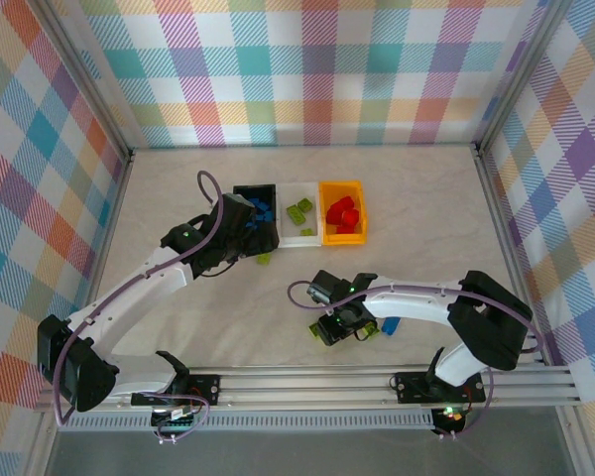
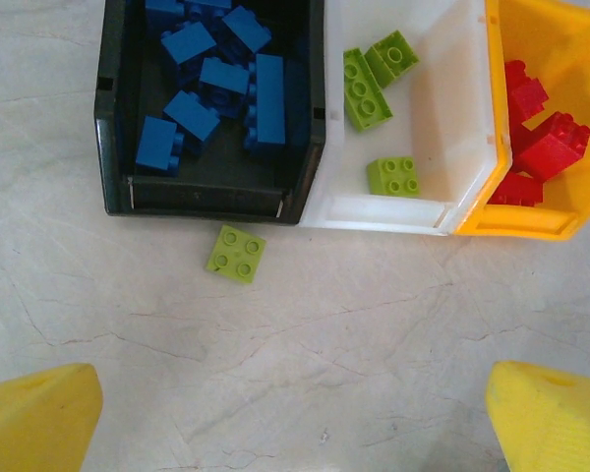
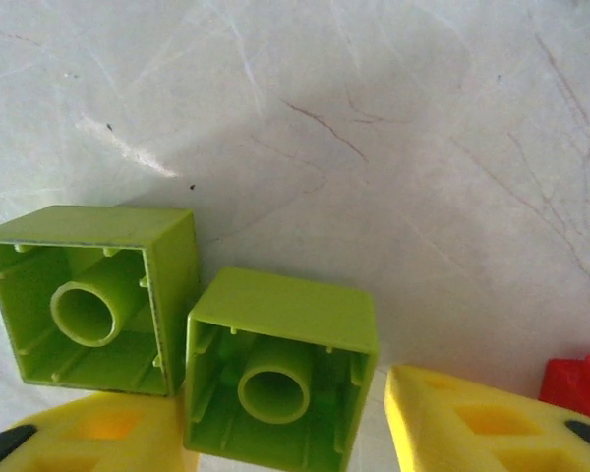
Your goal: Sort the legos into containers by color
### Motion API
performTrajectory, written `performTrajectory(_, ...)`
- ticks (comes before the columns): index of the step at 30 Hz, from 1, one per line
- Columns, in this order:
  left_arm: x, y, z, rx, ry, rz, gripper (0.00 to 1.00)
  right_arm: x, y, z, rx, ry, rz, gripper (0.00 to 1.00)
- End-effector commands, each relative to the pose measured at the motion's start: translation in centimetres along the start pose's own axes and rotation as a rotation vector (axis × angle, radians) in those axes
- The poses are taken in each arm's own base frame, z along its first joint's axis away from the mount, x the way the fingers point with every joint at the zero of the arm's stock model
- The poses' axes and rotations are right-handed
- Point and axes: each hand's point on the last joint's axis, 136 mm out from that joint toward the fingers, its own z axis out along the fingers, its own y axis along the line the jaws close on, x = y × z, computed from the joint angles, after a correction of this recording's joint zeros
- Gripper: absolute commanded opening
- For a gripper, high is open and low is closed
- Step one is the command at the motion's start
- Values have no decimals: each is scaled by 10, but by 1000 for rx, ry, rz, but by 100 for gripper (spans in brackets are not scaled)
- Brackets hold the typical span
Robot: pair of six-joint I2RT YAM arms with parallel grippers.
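The table (image 1: 426, 198) carries the containers (image 1: 302, 239) toward its far edge, with legos (image 2: 221, 74) sorted by colour inside. The left gripper (image 2: 295, 423) gapes wide before them. Near the front edge, the right gripper (image 3: 285, 418) narrowly brackets a lime brick (image 3: 275, 305); I cannot tell whether it grips.

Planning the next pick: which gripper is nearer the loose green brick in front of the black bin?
Left. The left gripper hangs beside the green brick; the right gripper is farther, toward the near edge.
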Motion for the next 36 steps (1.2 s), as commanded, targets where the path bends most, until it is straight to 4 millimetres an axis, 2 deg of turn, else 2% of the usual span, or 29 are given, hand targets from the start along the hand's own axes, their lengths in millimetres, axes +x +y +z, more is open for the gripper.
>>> performTrajectory(1,2,7,-3,-20,-2,-1,100,-22,8,3,-16,-71,-16,47)
performTrajectory(8,3,7,-6,-16,1,8,100,-25,6,-4,-21,-109,-9,37)
performTrajectory(11,4,7,-5,-18,8,9,100,-28,3,-10,-16,-132,1,36)
performTrajectory(15,11,9,-3,-13,27,15,100,-42,-5,-29,-22,-184,16,35)
performTrajectory(17,14,10,-3,-14,35,18,100,-60,-10,-45,-32,-232,20,34)
performTrajectory(20,19,14,-3,-13,45,22,100,-97,-23,-71,-56,-317,47,34)
performTrajectory(25,30,17,-4,2,66,30,100,-169,-41,-99,-115,-414,87,33)
performTrajectory(27,38,18,-1,4,90,37,100,-201,-50,-103,-138,-433,118,33)
performTrajectory(30,49,15,4,13,123,55,100,-238,-61,-98,-139,-430,150,34)
performTrajectory(34,65,6,10,18,167,107,100,-271,-76,-83,-120,-404,202,37)
performTrajectory(36,75,1,13,15,193,144,100,-285,-80,-77,-114,-402,213,43)
